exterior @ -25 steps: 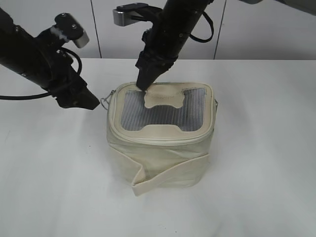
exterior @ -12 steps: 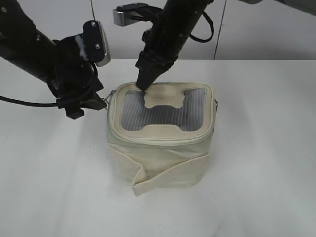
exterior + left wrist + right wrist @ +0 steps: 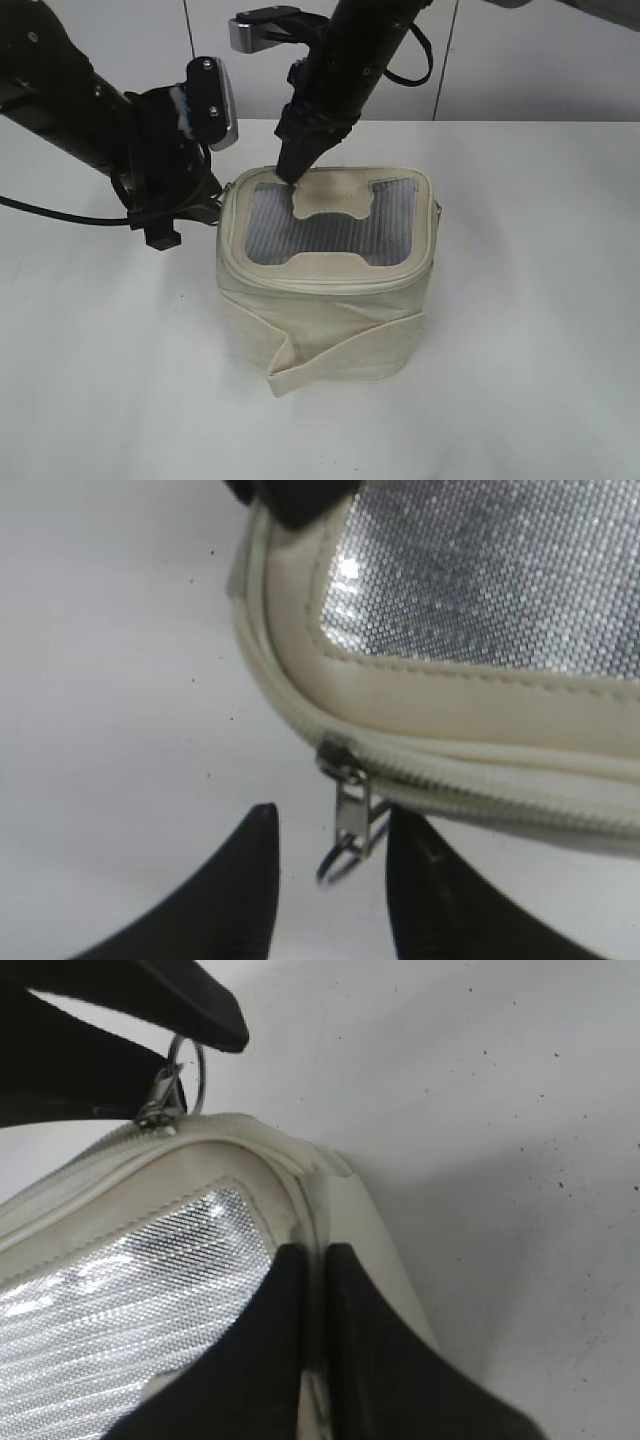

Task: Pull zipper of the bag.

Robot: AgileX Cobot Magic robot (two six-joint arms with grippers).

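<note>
I judge the pull not yet begun: the zipper (image 3: pixel 480 780) looks shut all along the lid rim, and its pull tab (image 3: pixel 350 815) hangs between my left gripper (image 3: pixel 330 880) jaws, which stand open, not yet pinched. The bag (image 3: pixel 325 290) sits mid-surface (image 3: pixel 530 350). My left arm reaches in low from 9 o'clock to the bag's corner. My right gripper (image 3: pixel 315 1290) comes down from 12 o'clock, jaws nearly closed, pinching the lid's rear edge to steady it.
</note>
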